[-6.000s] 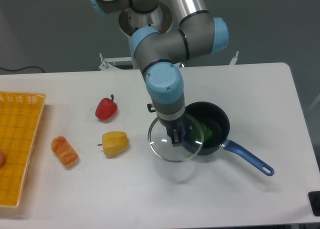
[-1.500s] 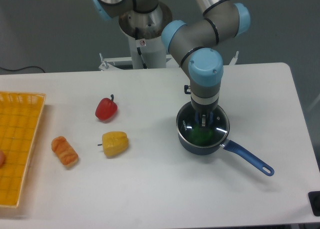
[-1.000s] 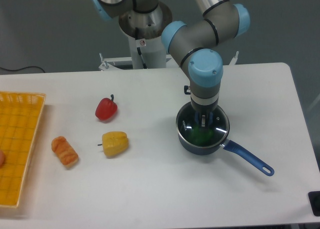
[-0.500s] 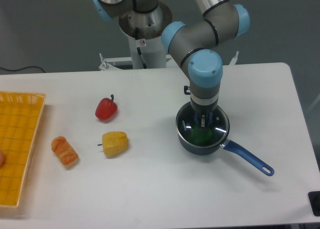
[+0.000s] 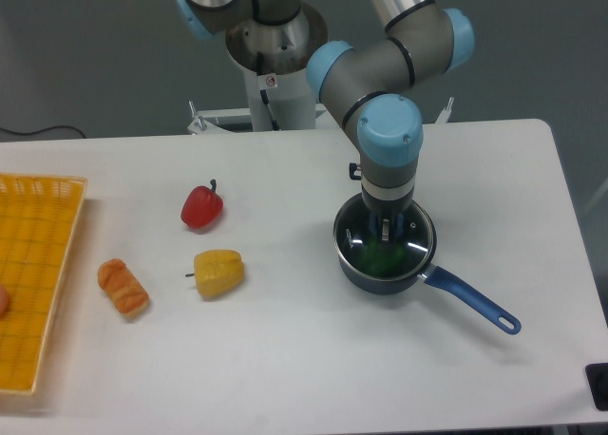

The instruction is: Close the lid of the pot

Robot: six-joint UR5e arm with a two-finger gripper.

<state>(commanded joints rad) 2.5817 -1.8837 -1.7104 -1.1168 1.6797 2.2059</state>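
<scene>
Arm: a grey UR5e with pale blue joint caps reaches down from its base at the table's far edge, wrist pointing straight down over the pot.
Gripper: poised at the centre of the lid, fingers close together about the small knob; whether they actually pinch it cannot be told from this angle.
Lid: clear glass with a thin silver rim, lying level over the mouth of the pot, its rim matching the pot's rim all round.
Pot: a small dark navy saucepan on the white table, right of centre, its bright blue handle running toward the near right corner; something green shows through the glass.
Left of the pot: a red pepper, a yellow pepper and an orange pastry-like piece, each apart from the others.
Far left: a yellow basket at the table's edge.
</scene>
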